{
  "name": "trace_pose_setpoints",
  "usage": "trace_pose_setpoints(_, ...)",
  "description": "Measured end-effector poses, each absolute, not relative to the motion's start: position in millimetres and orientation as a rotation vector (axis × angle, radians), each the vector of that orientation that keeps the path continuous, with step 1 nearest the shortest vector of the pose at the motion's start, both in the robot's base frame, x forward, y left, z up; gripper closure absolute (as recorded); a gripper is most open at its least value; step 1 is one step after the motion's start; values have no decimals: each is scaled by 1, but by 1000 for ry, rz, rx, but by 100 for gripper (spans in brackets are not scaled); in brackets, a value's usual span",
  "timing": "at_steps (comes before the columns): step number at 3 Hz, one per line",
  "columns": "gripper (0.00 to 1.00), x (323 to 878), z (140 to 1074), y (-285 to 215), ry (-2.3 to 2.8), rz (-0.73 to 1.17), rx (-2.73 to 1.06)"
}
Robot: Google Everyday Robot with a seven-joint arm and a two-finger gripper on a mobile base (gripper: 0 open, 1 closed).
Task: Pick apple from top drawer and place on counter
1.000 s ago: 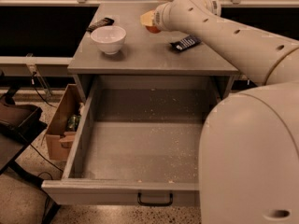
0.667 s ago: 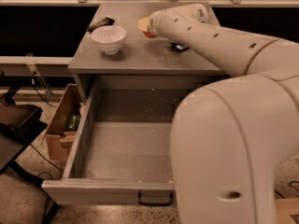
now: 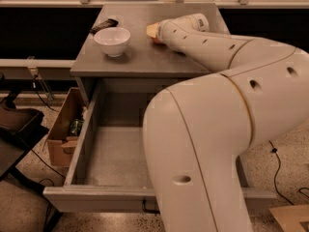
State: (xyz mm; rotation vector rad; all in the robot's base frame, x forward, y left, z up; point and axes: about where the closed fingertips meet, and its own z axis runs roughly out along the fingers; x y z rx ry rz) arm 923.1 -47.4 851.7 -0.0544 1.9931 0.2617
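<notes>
The top drawer [image 3: 113, 153] stands pulled open, and the part of its grey floor that shows holds nothing. Its black handle [image 3: 146, 207] peeks out under the front panel. My white arm reaches over the counter [image 3: 140, 59]. The gripper [image 3: 153, 32] is at the arm's far end, low over the middle of the counter and to the right of a white bowl [image 3: 112, 40]. A small reddish sliver of the apple [image 3: 156, 41] shows under the gripper tip, at the counter surface. The rest of the apple is hidden.
A black flat object [image 3: 103, 25] lies behind the bowl at the counter's back left. A cardboard box [image 3: 63, 129] with a can stands on the floor left of the drawer. My arm covers the right half of the drawer and counter.
The arm has swung left and forward and now covers more of the drawer. The gripper has moved with the apple down, still over the counter's middle.
</notes>
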Motion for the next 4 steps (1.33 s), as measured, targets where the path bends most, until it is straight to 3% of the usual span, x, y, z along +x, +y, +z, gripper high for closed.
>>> trace_pose_setpoints(1, 84, 923, 857, -47, 1993, 262, -54)
trace_pose_setpoints(2, 63, 923, 857, -47, 1993, 262, -54)
trace_pose_setpoints(4, 8, 923, 857, -47, 1993, 262, -55)
